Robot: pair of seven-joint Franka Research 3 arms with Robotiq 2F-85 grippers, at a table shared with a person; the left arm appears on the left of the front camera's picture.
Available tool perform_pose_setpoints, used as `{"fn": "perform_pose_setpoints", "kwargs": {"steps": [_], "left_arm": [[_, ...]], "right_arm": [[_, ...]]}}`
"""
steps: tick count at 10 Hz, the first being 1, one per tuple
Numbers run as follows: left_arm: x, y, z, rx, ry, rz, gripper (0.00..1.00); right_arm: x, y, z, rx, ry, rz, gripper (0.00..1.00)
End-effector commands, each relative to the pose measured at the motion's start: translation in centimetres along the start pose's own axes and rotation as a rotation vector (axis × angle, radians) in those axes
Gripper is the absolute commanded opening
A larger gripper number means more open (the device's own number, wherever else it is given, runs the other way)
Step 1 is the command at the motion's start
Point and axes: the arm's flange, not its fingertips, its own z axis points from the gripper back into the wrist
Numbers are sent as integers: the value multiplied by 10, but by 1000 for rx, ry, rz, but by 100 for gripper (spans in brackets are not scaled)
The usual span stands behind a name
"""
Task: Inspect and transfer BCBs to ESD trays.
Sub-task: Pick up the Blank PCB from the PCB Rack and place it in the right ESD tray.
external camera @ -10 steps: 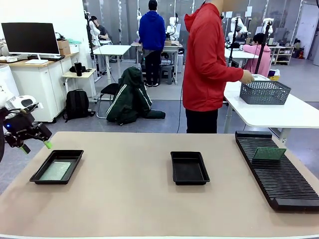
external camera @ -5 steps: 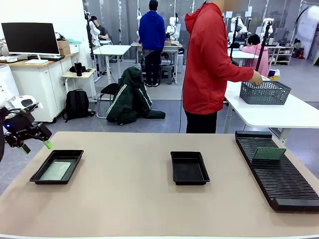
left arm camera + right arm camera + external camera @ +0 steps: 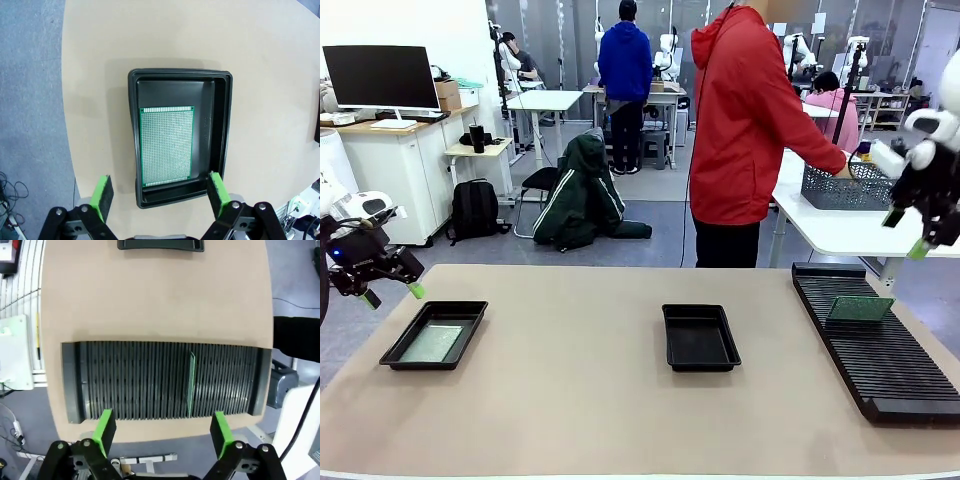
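Note:
A green BCB (image 3: pixel 166 145) lies flat in the left ESD tray (image 3: pixel 212 125), at the table's left end. My left gripper (image 3: pixel 160 194) hovers open above that tray's near rim; from the front it (image 3: pixel 393 295) hangs just left of the tray (image 3: pixel 470 335) with the BCB (image 3: pixel 432 343) inside. A second ESD tray (image 3: pixel 700 340) sits bare at mid-table. Another BCB (image 3: pixel 858 308) stands in the ribbed rack (image 3: pixel 880 360), and looks like a thin edge-on strip (image 3: pixel 192 385) from above. My right gripper (image 3: pixel 162 429) is open high over the rack (image 3: pixel 125 380); its position in the front view (image 3: pixel 903 233) is at the upper right.
A person in a red hoodie (image 3: pixel 745 120) stands beyond the far edge, one hand at the grey mesh basket (image 3: pixel 850 185) on a white side table. The middle tray's rim (image 3: pixel 160 245) shows past the rack. Bare tabletop lies between the trays and the rack.
My right arm has come into the front view at the upper right, above the rack. The person's hand has reached further into the mesh basket. The left gripper has stayed put.

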Motion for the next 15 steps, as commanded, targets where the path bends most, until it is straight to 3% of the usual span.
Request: {"fn": "perform_pose_setpoints", "kwargs": {"steps": [1,7,12,15], "left_arm": [[1,1,-1,-3,-9,-2,100],[1,1,-1,-3,-9,-2,100],[1,1,-1,-3,-9,-2,100],[1,1,-1,-3,-9,-2,100]], "right_arm": [[-11,-8,-35,-26,-6,49,100],[-34,-42,-120,23,38,-1,100],[-47,-60,-154,-14,71,-58,100],[-55,-64,-166,-28,35,-78,100]]}}
